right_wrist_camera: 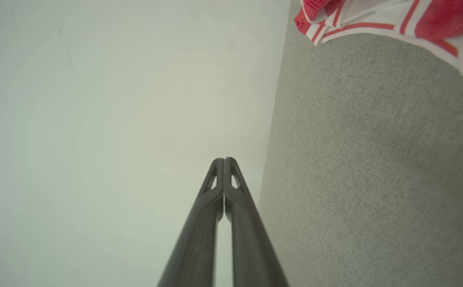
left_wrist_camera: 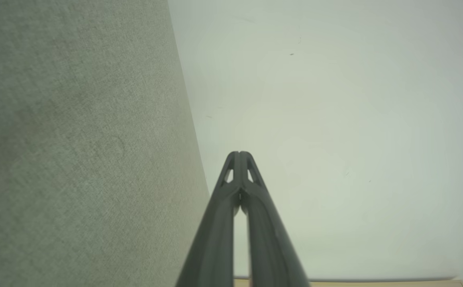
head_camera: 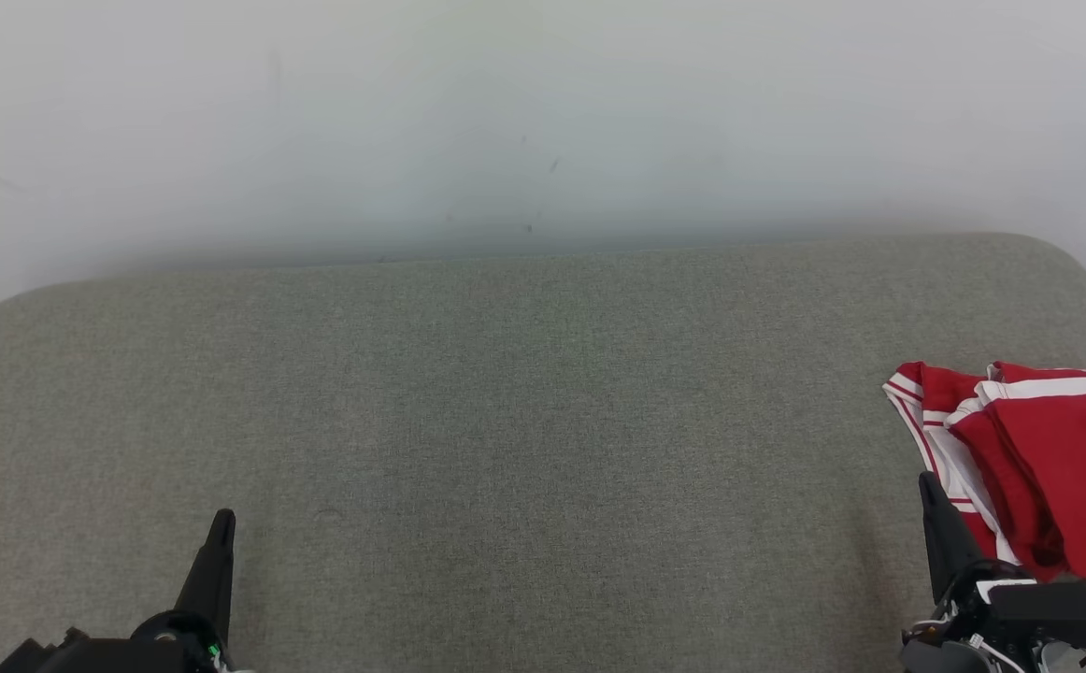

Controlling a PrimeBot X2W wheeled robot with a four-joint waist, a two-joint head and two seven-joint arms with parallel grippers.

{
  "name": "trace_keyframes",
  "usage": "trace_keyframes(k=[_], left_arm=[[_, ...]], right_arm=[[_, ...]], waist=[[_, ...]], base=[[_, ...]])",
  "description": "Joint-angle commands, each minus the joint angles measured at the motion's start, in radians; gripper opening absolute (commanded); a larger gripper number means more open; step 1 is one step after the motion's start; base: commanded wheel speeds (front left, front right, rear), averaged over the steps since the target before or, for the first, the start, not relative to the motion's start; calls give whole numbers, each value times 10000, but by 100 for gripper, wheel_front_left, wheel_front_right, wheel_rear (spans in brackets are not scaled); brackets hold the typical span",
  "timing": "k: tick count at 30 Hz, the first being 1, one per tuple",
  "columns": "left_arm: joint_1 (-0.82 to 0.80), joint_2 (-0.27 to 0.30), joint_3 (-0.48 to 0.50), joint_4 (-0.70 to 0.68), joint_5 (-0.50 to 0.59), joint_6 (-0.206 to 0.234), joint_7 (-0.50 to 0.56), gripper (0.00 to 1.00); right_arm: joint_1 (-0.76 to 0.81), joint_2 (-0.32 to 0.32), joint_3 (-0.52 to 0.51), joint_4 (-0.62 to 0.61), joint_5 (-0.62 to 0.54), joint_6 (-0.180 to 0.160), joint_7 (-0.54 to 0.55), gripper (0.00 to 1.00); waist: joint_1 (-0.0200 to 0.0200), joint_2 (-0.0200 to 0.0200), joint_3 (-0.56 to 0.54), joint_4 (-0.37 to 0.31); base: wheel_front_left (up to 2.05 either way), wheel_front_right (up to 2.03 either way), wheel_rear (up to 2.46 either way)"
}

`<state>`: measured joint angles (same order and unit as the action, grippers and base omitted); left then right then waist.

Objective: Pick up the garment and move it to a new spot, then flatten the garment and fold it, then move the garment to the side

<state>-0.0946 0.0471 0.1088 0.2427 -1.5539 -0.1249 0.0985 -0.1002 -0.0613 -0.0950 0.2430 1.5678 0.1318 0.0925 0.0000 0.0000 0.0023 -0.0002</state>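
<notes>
Find the red-and-white garment (head_camera: 1048, 458) bunched at the right side of the table (head_camera: 506, 421), partly cut off by the frame, perhaps half folded. Open the right gripper (head_camera: 928, 486), now pressed together and empty like the left gripper (head_camera: 222, 522), and pinch one top edge only.

Garment (head_camera: 1057, 467) is bright red with white stripes, table (head_camera: 506, 421) is a speckly grey-green weave, fingers (right_wrist_camera: 199, 239) dark grey, wall (head_camera: 506, 112) off-white.

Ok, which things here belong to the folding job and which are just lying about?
Job: garment, red and white, far right; left gripper, shut on nothing; right gripper, shut on nothing, next to the garment.
Just there: table, grey, under everything; wall, white, behind.
</notes>
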Motion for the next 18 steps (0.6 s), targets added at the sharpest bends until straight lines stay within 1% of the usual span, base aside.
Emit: trace_keyframes(k=[1,8,18], left_arm=[[-153,53,42,13,-224,-75,73,0],[-218,57,76,45,-649,-76,192,0],[-202,55,72,45,-612,-74,188,0]], right_arm=[[-58,32,-52,-3,176,-19,60,0],[-115,52,-120,16,570,-21,168,0],[-111,57,-132,20,521,-21,182,0]], waist=[[0,0,1,1],[0,0,8,2],[0,0,8,2]], base=[[0,0,0],[0,0,0],[0,0,0]])
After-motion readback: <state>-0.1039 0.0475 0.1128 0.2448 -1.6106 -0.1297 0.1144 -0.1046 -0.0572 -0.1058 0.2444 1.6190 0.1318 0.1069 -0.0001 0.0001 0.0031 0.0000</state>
